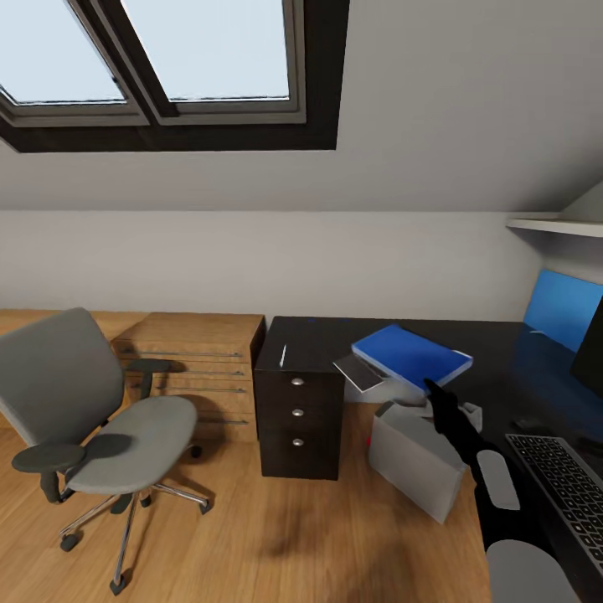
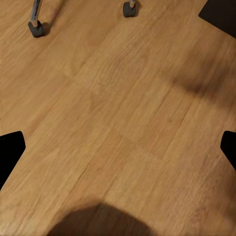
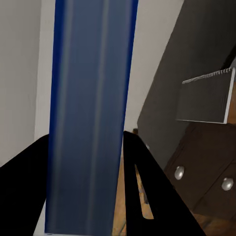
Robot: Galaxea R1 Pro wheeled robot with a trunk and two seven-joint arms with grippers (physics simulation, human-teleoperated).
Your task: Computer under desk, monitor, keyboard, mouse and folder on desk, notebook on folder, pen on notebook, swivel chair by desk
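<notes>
One gripper, the right gripper [image 3: 86, 196], is clamped on the edge of the blue folder [image 1: 412, 355], holding it just above the black desk [image 1: 502, 352]. Beside the gripper, the grey notebook [image 1: 358, 372] overhangs the desk edge; the white pen [image 1: 283, 356] lies beyond it. Below the gripper sits the computer [image 1: 416, 459]. Well away stands the swivel chair [image 1: 92, 419]. The left gripper's [image 2: 118, 150] fingertips [image 2: 11, 147] are spread wide over bare wooden floor [image 2: 118, 98].

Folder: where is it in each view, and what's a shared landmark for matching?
Head view: the folder lies right of centre over the desk, with the right gripper at its near edge.
Right wrist view: folder seen edge-on between the fingers.
Left wrist view: not in it.
Shared landmark: the notebook.
</notes>
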